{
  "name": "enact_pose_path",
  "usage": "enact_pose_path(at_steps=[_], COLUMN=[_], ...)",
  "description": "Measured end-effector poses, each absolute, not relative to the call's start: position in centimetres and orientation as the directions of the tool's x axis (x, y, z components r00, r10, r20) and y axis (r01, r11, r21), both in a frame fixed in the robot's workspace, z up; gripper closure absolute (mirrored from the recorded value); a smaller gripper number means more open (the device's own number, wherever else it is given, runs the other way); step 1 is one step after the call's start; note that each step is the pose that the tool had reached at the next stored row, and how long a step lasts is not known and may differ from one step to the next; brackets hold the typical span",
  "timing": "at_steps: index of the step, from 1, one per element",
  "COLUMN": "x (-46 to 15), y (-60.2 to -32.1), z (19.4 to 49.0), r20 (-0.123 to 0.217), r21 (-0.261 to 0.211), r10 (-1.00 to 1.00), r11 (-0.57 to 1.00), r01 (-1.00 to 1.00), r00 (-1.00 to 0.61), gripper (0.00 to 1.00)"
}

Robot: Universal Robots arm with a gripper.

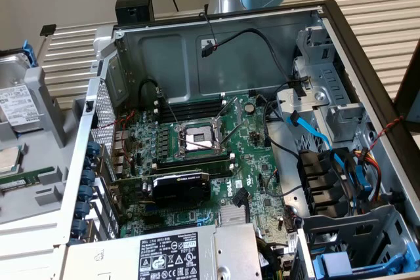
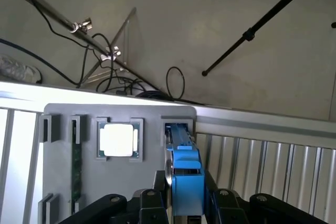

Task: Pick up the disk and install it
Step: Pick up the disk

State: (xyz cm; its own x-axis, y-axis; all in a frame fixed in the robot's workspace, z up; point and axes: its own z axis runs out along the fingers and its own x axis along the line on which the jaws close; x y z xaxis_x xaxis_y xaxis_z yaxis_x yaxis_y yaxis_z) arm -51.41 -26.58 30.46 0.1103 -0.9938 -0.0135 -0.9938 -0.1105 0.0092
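One disk (image 2: pixel 184 163) only, parked on edge in the end slot of the grey holder (image 2: pixel 58 114), on the slatted table (image 2: pixel 262 156) to the exterior view's left of the open computer case (image 1: pixel 216 44). Stood upright like that, presumably, to offer a narrow edge for gripping and to spare the white label (image 1: pixel 13 106) face from contact. Caught between the black fingers (image 2: pixel 159 184) of the end effector (image 2: pixel 186 195): half-spread, apparently pressed against both sides of the blue plastic rail frame, with the drive seated in its slot, not lifted. Gripped by the plastic rather than the bare silver-grey metal, probably for a squarer, less slippery hold.

Alongside in the same holder, each in a recess cut to shape: square silver processor chip (image 2: pixel 119 140), flat and shiny; thin green memory stick (image 2: pixel 76 163) in a long groove. Matte, blocky holder, with raised walls against sliding.

Inside the case: green motherboard (image 1: pixel 259 175) dense with small parts, bare metal socket (image 1: pixel 199 137), black graphics card (image 1: pixel 180 187), blue data cable (image 1: pixel 308 132) curling loose. Toward the exterior view's right, folded sheet-metal drive bays (image 1: pixel 328 96), and lower down another blue-railed tray (image 1: pixel 341 267). Ribbed, pale table surface all round.
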Motion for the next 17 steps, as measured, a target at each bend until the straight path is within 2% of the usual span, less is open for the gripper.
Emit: enact_pose_path(at_steps=[17], x=[-51.57], y=[-26.59], z=[30.59], r20=[-0.013], r21=[0.002], r10=[-0.994], r11=[-0.110], r01=[-0.994], r00=[0.110], gripper=[0.63])
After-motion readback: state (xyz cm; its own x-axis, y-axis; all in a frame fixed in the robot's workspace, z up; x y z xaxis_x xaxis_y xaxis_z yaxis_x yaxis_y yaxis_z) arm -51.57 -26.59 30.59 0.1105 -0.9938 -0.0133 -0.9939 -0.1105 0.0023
